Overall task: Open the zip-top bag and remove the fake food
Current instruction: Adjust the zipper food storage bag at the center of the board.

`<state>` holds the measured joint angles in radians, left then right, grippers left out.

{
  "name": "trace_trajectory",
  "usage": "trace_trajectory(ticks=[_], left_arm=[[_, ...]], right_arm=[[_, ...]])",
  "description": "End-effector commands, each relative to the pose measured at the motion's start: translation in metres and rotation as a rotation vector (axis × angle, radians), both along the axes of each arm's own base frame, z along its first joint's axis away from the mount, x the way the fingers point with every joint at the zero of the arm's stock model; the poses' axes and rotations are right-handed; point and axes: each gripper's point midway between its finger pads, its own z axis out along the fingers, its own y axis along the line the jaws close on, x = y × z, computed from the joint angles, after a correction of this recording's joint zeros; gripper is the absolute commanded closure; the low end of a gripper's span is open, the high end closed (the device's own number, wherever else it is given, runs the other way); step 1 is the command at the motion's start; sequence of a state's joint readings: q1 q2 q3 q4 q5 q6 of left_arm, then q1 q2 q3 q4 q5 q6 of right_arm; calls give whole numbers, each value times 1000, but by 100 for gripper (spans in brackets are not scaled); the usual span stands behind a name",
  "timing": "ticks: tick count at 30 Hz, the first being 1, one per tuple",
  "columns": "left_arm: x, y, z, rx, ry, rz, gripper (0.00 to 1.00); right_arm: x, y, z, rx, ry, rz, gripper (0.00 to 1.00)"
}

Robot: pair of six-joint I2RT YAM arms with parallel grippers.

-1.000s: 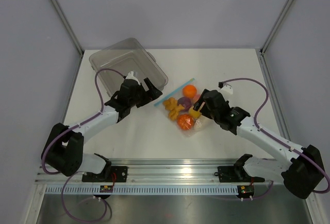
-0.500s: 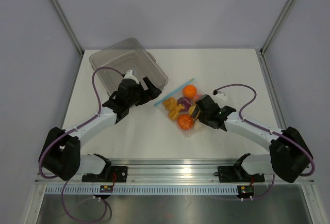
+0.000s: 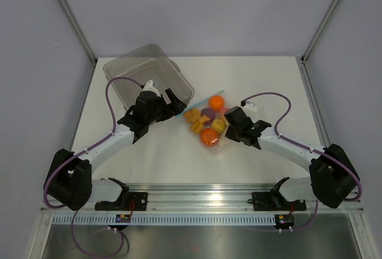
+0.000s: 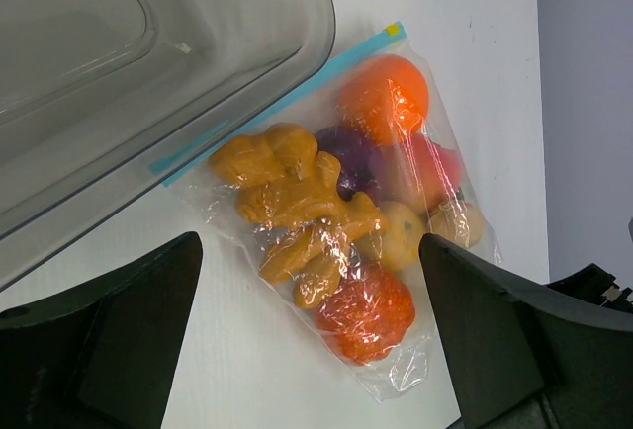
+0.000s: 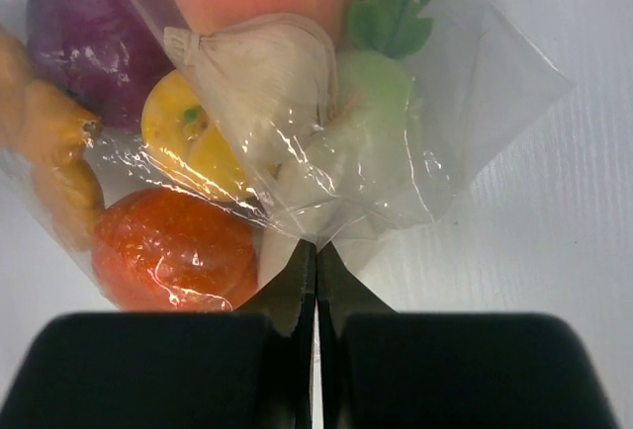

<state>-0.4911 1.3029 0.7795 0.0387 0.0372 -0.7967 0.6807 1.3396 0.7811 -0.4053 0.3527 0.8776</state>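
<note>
Food lies packed inside the bag, which rests flat on the surface at about the middle, between the two arms. Through the clear film I can pick out a smooth orange ball nearest the zip strip, a purple piece and a pink one beside it, knobbly tan pieces down the left side, a yellow one, and a bumpy red-orange one at the bottom end. The right wrist view also shows a white garlic bulb and a pale piece with green leaves.

The blue strip runs slantwise along the bag's far edge, right up against the rim of the tub; its left end looks tucked under that rim.

The right gripper is down at the bag's bottom edge, fingers pressed tight together with the film pinched between the tips, just beside the red-orange piece. The left gripper hangs over the zip end next to the tub, spread wide, holding nothing, with the bag showing between its fingers.
</note>
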Motion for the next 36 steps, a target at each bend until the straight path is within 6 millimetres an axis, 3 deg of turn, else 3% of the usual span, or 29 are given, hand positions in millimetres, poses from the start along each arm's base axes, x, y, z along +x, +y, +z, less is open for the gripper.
trace_trajectory(ticks=[1, 3, 8, 13, 19, 20, 24, 25, 26, 28, 30, 36], left_arm=[[8, -1, 31, -13, -95, 1, 5], [7, -1, 31, -7, -97, -4, 5], [6, -2, 34, -9, -108, -15, 4], [6, -2, 35, -1, -118, -22, 4], [1, -16, 25, 41, -95, -152, 3], [1, -17, 17, 52, -68, -158, 3], [1, -26, 7, 37, -24, -192, 3], [1, -28, 6, 27, -20, -197, 3], [1, -31, 6, 21, -17, -209, 3], [1, -34, 2, 18, -5, -224, 3], [1, -37, 1, 15, -5, -240, 3], [0, -41, 3, -1, -18, -261, 3]], right_arm=[[10, 14, 24, -2, -63, 110, 100], [11, 14, 29, -46, -82, 190, 100], [2, 40, 46, -34, -164, 521, 100], [-4, 24, 60, -124, -273, 616, 100], [-11, 1, 99, -110, -479, 547, 100], [-8, -10, 101, -135, -489, 486, 100], [-14, -23, 105, -126, -503, 416, 100], [-11, -31, 106, -139, -486, 354, 100], [-8, -53, 98, -188, -436, 222, 99], [-6, -60, 90, -243, -367, 176, 83], [-4, -58, 84, -247, -323, 153, 80], [3, -58, 67, -255, -268, 74, 49]])
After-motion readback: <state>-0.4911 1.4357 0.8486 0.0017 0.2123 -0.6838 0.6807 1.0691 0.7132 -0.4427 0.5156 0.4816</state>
